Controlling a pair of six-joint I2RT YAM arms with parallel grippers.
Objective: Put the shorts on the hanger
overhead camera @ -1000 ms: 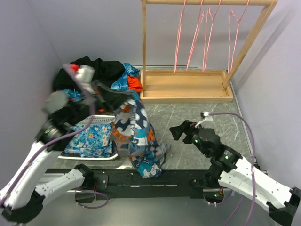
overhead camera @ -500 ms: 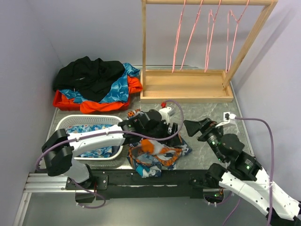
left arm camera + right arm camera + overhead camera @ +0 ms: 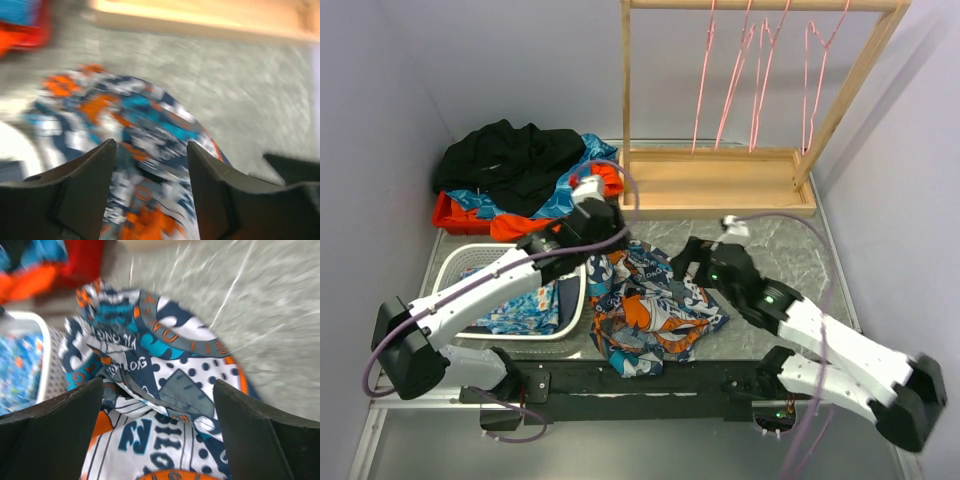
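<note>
The shorts point(image 3: 650, 312) lie crumpled on the table point(image 3: 780, 250). The heap's long axis runs roughly near to far, and a lettered band on its far edge, likely the waistband, points away. Above the shorts' far left hovers the left gripper point(image 3: 151, 145), spread and empty. Over their far right the right gripper point(image 3: 158, 385) gapes, holding nothing. Well beyond the shorts hang the hangers point(image 3: 703, 90). Pinching these bunched folds could catch a single layer, leaving the cloth twisted.

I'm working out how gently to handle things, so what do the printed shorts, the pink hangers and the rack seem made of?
Shorts: thin matte printed cloth, lying crumpled in soft folds. Hangers: thin pink wire, probably coated metal, though the look leaves that open. Rack: pale, bare-looking wood in straight square-cut beams.
</note>
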